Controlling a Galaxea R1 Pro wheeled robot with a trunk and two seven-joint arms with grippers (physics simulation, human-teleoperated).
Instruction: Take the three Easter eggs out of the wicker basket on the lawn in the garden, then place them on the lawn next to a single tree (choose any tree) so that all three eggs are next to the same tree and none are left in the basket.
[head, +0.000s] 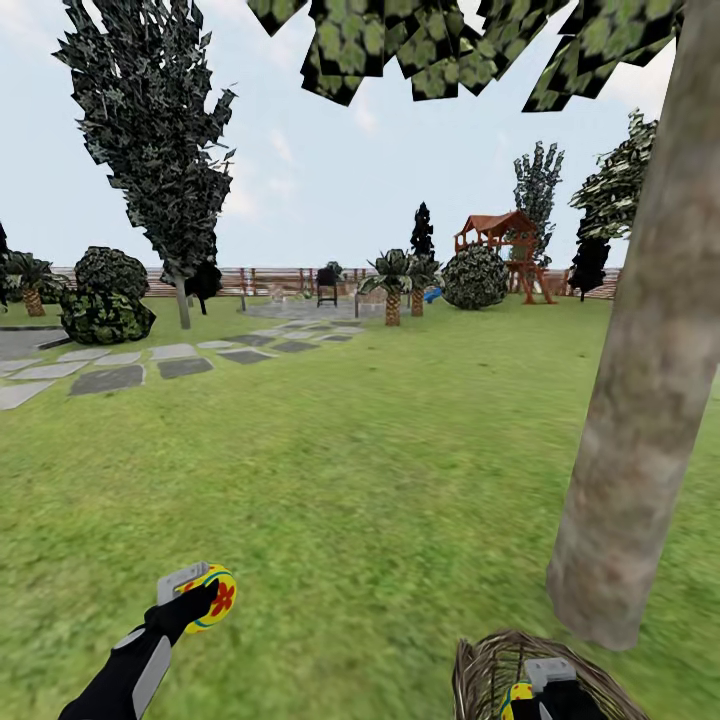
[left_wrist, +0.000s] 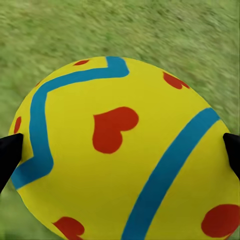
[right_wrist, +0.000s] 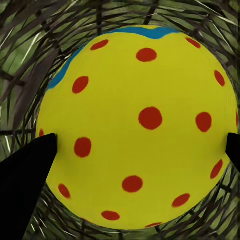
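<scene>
I hold one yellow heart-patterned egg (head: 212, 597) clamped in the left gripper (head: 200, 600) over the lawn (head: 380, 480) while the right gripper (head: 535, 690) pinches a red-spotted yellow egg (right_wrist: 137, 122) inside the brown wicker basket (head: 480, 665) (lift next, then set both beside the grey-brown trunk (head: 640, 400)).

Right gripper (head: 538, 690) and its egg (head: 519, 697) cut by frame edge; wicker basket (head: 480, 665) interior beneath egg hidden; third egg untraceable.

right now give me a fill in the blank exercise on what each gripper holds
1. The left gripper holds a yellow egg with red hearts above the ____.
2. The right gripper grips a yellow red-spotted egg inside the brown woven ____.
3. The thick grey-brown trunk stands beside the ____.

Missing: grass; basket; basket
</scene>
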